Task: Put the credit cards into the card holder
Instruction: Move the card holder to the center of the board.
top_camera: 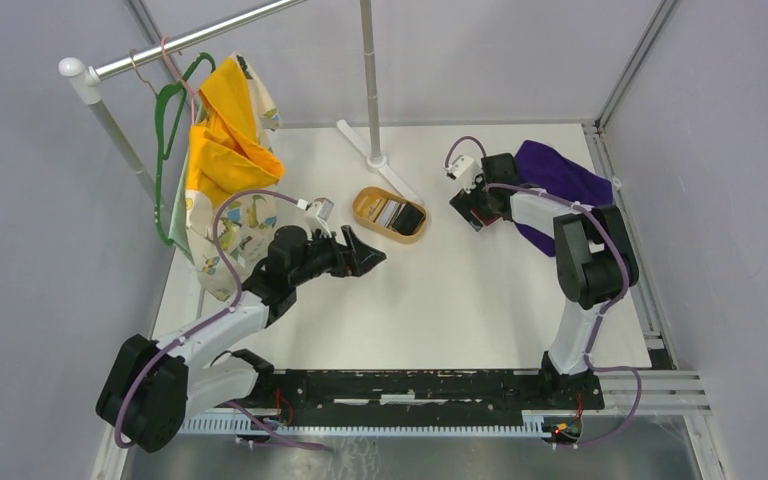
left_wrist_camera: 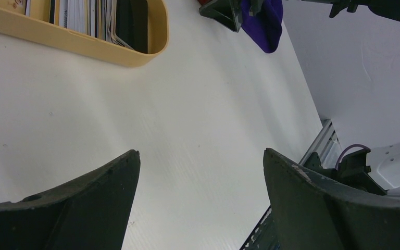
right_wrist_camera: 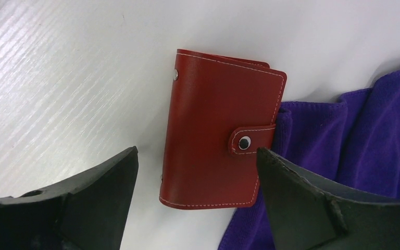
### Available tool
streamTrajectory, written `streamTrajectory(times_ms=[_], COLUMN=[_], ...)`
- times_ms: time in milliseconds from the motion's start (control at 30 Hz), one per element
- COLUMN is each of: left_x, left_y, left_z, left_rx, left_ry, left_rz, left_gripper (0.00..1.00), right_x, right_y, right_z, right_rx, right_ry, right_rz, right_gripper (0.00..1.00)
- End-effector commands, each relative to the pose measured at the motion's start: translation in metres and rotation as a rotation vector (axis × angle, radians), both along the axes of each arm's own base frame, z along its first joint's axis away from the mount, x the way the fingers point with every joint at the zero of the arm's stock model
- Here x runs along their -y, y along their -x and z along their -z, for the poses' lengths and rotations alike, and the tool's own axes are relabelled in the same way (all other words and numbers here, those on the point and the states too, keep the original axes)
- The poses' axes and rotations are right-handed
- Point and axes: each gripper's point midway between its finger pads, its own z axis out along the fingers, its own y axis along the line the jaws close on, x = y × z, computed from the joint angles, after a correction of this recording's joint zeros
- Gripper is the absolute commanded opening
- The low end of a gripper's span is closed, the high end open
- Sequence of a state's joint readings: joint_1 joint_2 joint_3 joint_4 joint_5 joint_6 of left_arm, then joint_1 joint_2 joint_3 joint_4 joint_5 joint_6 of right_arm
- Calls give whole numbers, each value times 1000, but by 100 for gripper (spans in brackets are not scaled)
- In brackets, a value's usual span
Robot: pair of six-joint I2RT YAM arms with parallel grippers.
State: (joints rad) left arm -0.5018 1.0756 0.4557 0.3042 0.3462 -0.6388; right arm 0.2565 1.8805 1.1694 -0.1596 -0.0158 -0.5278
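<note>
- Right wrist view is showing the red card holder (right_wrist_camera: 221,135) lying flat on the white bench (right_wrist_camera: 57,78), directly below the right pincer (right_wrist_camera: 198,156).
- That pincer is hanging wide apart and gripping nothing, with 1 finger standing off each long side of the holder.
- The holder's long axis is running straight away from the wrist camera, crosswise to the line the 2 fingers would close along. A closing move would be squeezing it across its short width.
- Its snap tab (right_wrist_camera: 245,141) is looking fastened, so I am judging that it needs opening before any card goes in.
- The tab side is touching the purple cloth (right_wrist_camera: 375,146), and the right-hand finger is hovering over that cloth. A descent here is risking a pinch of fabric along with leather.
- From above, the right pincer (top_camera: 470,205) is covering most of the holder, so the right arm is plainly the nearer 1 to it.
- The credit cards (top_camera: 395,213) are sitting bunched in the tan oval tray (top_camera: 365,200), between the 2 arms.
- The left pincer (top_camera: 365,255) is hovering just beside the tray on its near-left side, nearer the cards than the right.
- In its own view the left pincer (left_wrist_camera: 200,153) is gaping wide over bare bench, with the cards (left_wrist_camera: 88,15) up ahead and to the left.
</note>
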Motion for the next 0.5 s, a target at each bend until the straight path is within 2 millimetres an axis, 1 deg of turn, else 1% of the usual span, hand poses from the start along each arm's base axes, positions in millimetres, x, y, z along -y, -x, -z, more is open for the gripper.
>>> streamTrajectory(times_ms=[0,100,167,400,467], left_x=[11,13,14,14,15], left_y=[-1,3,7,20,23], left_z=[-19,-18,-18,-19,-21], left_rx=[45,42,43,61,71], left_ry=[76,86,89,107,114], left_rz=[28,35,41,52,58], left_gripper=[92,92,92,91,91], right_x=[4,7,9,5,3], right_y=[-14,-8,1,45,60], right_z=[-1,13,20,29,31], right_rx=[-1,-68,-103,-189,-210], right_ry=[-42,-78,-91,-124,-124], right_rz=[56,61,56,-3,-25], right_gripper=[87,80,74,53,50])
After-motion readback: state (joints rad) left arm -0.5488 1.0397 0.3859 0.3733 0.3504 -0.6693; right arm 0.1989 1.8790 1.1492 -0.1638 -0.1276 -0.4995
